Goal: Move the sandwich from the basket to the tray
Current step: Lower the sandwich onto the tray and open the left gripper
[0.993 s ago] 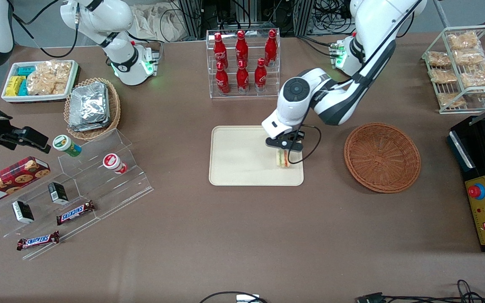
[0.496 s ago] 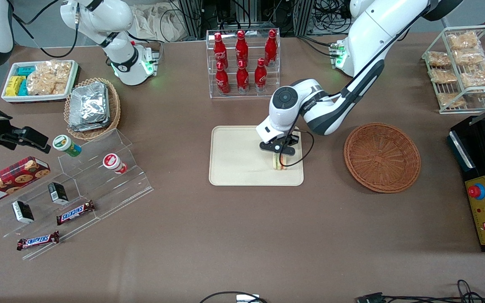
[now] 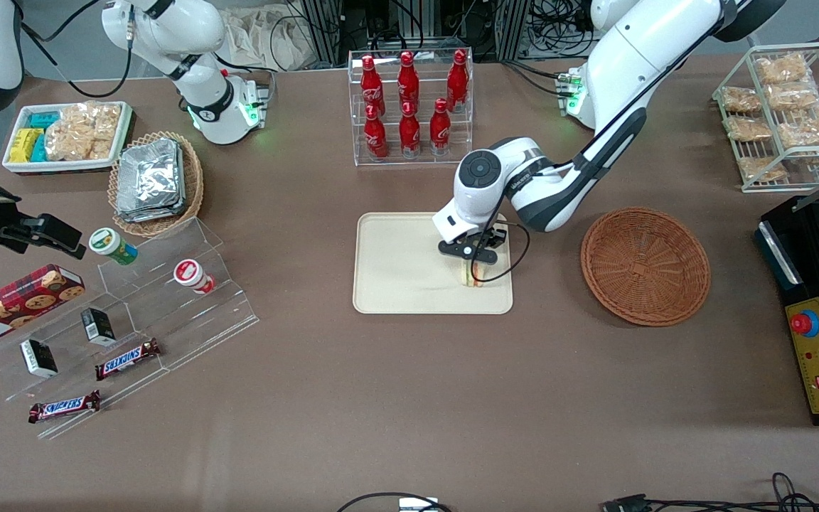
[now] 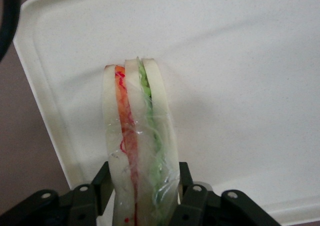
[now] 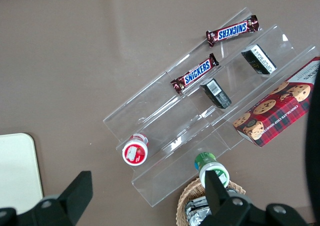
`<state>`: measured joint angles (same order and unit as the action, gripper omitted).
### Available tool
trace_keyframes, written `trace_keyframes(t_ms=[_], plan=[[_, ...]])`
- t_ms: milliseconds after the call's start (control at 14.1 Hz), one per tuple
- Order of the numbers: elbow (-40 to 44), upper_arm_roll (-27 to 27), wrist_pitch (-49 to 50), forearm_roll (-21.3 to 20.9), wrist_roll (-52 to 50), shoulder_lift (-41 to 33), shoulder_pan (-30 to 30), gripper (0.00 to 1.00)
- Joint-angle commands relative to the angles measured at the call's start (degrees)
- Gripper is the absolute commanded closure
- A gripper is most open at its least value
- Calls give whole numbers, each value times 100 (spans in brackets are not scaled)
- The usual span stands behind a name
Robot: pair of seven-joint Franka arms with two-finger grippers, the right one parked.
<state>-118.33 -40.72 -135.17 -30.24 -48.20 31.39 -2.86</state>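
Fingers [image 4: 102, 186] of my gripper [image 4: 142, 196] were letting go of the sandwich [image 4: 137, 146], leaving it upright on the tray [image 3: 395, 263], at the end nearest the basket [image 3: 645, 265]. I judged the placing step nearly finished; next I needed only to lift straight. Soft bread in slick clear wrap; smooth beige tray; coarse round wicker.

Brown tabletop [image 3: 395, 398] (matte, evenly lit), cables [image 3: 793, 498] at its near edge, metal framing [image 3: 324, 28]
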Motion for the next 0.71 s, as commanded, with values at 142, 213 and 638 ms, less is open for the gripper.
trace_keyframes(t_ms=[142,213,638], plan=[[196,21,192,-123,-627,-10,-13,0],[283,21,306,-123,-968,-132,-4,0],[1556,12,1860,-44,-1288,-414,23,0]])
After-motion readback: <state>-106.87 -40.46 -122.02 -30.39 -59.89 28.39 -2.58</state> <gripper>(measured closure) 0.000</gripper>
